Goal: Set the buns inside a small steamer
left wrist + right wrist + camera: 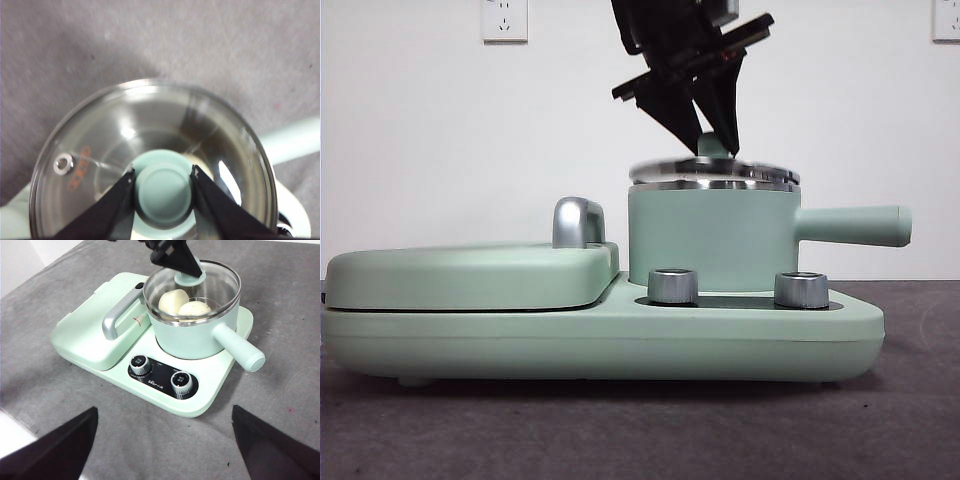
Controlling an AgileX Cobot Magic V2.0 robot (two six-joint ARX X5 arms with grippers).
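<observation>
We have the left pincer (163, 186) clamped on the green knob (164, 194) of the glass lid (100, 145), which sits at the steel rim of the small steamer (712, 240). Through the glass, both buns (183, 304) lie inside the pot, touching each other. To finish well, we judge the lid should be level and centred before we let go; the front view shows its edge slightly blurred, so we cannot tell if it is fully seated. We would release straight upward so the knob is not dragged sideways. The right pincer (162, 442) waits with jaws apart, well back over the grey tabletop (280, 285).
</observation>
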